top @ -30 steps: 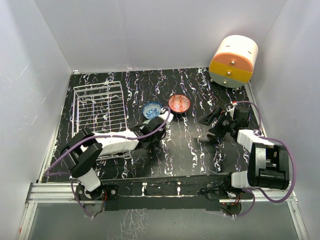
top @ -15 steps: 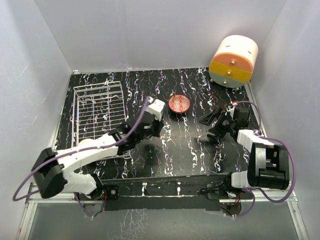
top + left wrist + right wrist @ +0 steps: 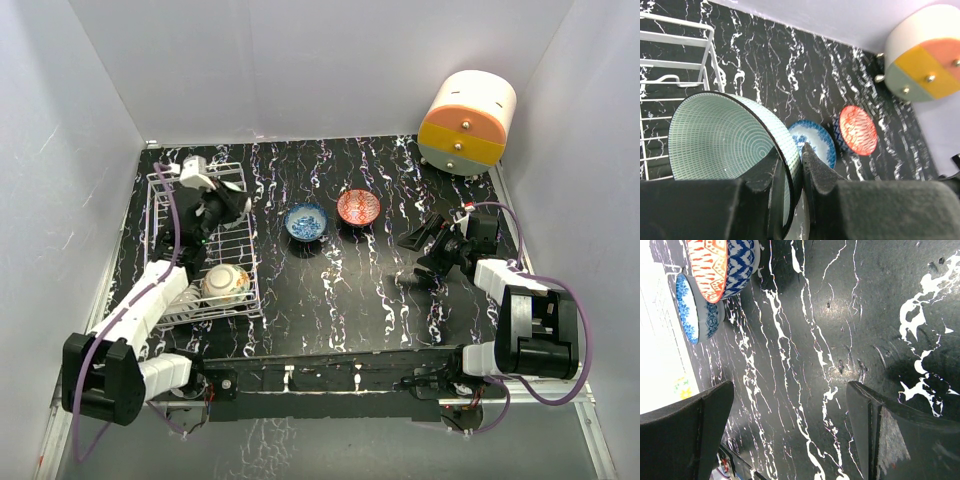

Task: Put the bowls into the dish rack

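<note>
Pinching the mint-green bowl (image 3: pixel 720 135) by its rim, the left end effector (image 3: pixel 791 157) hangs directly above the dish rack (image 3: pixel 675 36), at its far end.

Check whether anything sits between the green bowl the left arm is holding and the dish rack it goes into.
Nothing visible does. The mint-green bowl hangs over the far end of the dish rack. The two racked bowls lie at the near end, well apart from it.
</note>
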Robot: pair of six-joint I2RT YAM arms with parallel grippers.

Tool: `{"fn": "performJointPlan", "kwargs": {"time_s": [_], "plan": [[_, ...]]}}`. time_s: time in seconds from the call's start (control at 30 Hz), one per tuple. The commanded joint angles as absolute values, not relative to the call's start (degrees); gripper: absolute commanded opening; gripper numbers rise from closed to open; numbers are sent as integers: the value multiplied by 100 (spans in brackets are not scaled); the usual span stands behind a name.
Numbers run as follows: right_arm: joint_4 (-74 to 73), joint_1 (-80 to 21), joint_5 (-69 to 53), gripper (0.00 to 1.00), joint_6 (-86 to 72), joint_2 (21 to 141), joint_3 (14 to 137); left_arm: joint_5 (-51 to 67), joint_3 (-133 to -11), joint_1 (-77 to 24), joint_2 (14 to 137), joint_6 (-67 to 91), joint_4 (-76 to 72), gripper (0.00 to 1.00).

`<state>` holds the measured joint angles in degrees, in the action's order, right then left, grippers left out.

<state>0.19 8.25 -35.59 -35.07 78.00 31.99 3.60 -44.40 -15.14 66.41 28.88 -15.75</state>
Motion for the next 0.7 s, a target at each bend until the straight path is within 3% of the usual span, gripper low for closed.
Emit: {"fn": "performJointPlan", "kwargs": {"time_s": [0.0, 0.27, 0.67], "plan": [[211, 815, -3595, 98, -3480, 7730, 3217, 1462, -4231, -821, 6333, 3951, -3054, 0], [194, 815, -3597, 98, -3455, 7760, 3216, 2283, -2885, 459, 7352, 6394, -6361, 0], [244, 806, -3528, 98, -3463, 7917, 3243, 2710, -2862, 810, 8969, 7543, -8283, 0]]}}
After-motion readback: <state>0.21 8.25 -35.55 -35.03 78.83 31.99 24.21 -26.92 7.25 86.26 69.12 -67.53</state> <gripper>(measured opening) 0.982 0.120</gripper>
